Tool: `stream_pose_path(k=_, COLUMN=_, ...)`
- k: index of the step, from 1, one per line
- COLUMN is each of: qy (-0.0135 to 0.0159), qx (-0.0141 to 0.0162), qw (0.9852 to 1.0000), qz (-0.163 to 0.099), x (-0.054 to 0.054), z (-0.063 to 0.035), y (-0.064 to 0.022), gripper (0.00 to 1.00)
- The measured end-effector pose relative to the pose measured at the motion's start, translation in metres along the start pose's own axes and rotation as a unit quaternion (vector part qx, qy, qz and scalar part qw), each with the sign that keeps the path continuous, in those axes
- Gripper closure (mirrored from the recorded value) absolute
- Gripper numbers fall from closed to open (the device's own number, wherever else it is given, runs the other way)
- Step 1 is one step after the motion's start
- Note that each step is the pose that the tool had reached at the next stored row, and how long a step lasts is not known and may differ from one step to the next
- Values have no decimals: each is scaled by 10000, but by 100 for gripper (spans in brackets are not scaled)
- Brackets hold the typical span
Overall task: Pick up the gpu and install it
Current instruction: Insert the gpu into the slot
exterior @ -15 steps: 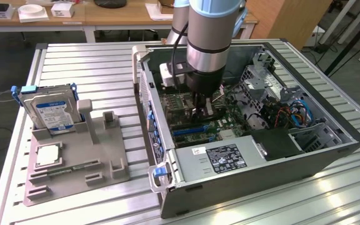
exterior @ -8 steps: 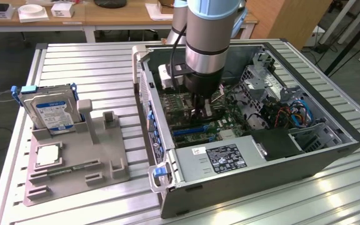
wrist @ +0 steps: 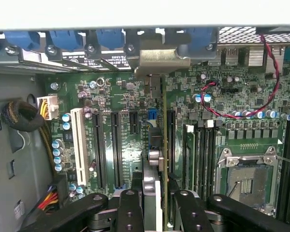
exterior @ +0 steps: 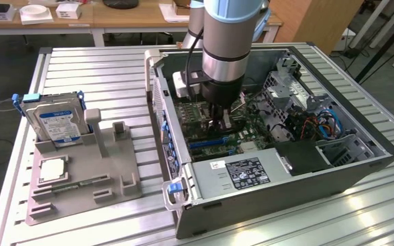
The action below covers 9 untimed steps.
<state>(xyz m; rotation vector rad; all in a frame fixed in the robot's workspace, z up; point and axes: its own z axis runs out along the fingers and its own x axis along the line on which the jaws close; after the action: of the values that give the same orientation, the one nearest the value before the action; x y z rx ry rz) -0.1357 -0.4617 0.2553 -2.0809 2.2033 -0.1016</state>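
Your gripper [wrist: 157,208] clamps the gpu [wrist: 155,145] edge-down over a motherboard [wrist: 111,92] slot, with the bracket facing the computer case [exterior: 279,189] rear so it lines up. It is possibly not fully seated.

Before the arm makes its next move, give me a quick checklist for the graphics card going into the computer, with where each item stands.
1. Grip: the hand is shut on the gpu, card edge-on between its fingers: ok.
2. Place: card inside the case, over the motherboard: ok.
3. The card's silver bracket sits at the rear slot wall: ok.
4. Card edge fully down in its slot: cannot tell.
5. Red-black wire lies apart from the card: ok.
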Motion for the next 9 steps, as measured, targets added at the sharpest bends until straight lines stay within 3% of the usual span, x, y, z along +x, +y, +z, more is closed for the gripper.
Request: stream_pose_path(k=9, qy=1, qx=0, qw=10000, qz=0, x=23, z=16, y=1, gripper=71)
